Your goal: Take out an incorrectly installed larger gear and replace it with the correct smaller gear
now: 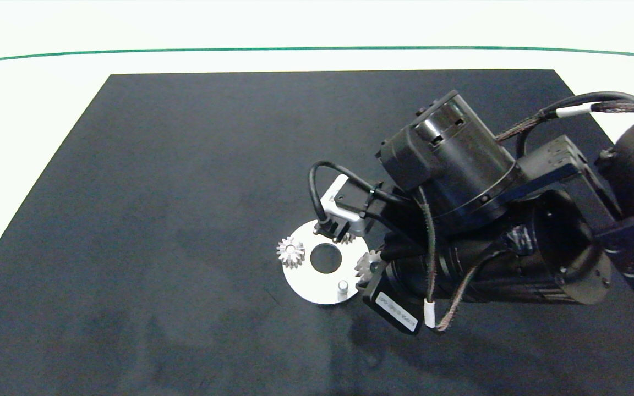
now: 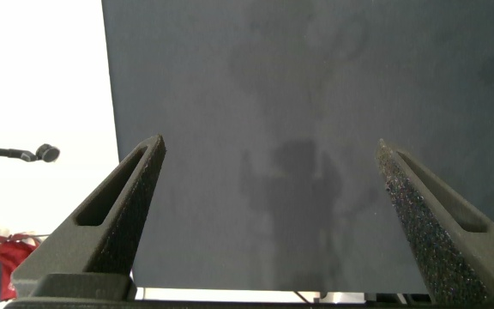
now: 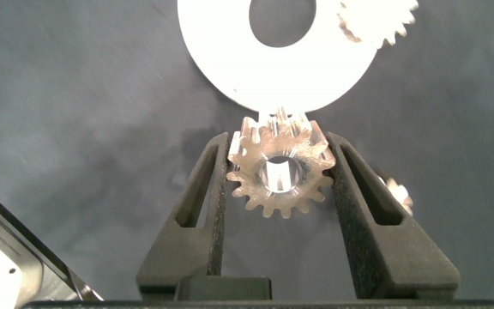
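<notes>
My right gripper (image 3: 279,142) is shut on the larger gear (image 3: 277,172), a silver gear with a wide centre hole. In the head view this larger gear (image 1: 368,265) sits at the right rim of the white round plate (image 1: 311,286). On the plate's left side lies a smaller gear (image 1: 290,252) with short blunt teeth and a pale peg tip in its hole. A bare peg (image 1: 343,287) stands on the plate's near edge. My left gripper (image 2: 273,146) hangs open over the dark mat, outside the head view.
A third gear (image 1: 348,238) peeks out from under the wrist camera at the plate's far edge. Behind my right finger a metal piece (image 3: 399,193) lies on the mat, mostly hidden. The black mat (image 1: 157,220) covers the table, with white table (image 1: 20,137) around it.
</notes>
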Robot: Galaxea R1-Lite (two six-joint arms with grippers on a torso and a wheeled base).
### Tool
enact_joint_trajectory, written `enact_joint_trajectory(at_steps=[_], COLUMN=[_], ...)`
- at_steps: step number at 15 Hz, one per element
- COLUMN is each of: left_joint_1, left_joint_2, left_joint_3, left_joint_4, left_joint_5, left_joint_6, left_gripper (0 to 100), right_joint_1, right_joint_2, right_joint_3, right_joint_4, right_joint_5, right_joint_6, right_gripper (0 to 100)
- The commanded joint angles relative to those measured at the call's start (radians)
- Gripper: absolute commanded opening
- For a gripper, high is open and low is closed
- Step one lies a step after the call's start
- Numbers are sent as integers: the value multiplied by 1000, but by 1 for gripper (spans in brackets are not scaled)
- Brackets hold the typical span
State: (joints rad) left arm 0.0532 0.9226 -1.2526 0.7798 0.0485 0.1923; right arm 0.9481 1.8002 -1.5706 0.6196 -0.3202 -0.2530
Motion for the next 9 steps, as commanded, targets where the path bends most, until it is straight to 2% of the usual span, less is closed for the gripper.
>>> enact_joint_trajectory(at_steps=[1, 6, 9], left_joint_1=[0, -1, -1], left_joint_2=[-1, -1, -1], left_joint_3=[-1, 1, 1], left_joint_4=[4, 4, 4], left_joint_5=[1, 1, 1], left_joint_6=[1, 1, 1], left_gripper=[100, 100, 100], right_joint_1=[14, 14, 11], right_joint_2=[54, 103, 126], right_joint_3=[-15, -23, -49], right_joint_4=[5, 2, 3], right_joint_5=[-2, 0, 0], right_joint_6=[0, 34, 41], right_gripper=[28, 28, 28])
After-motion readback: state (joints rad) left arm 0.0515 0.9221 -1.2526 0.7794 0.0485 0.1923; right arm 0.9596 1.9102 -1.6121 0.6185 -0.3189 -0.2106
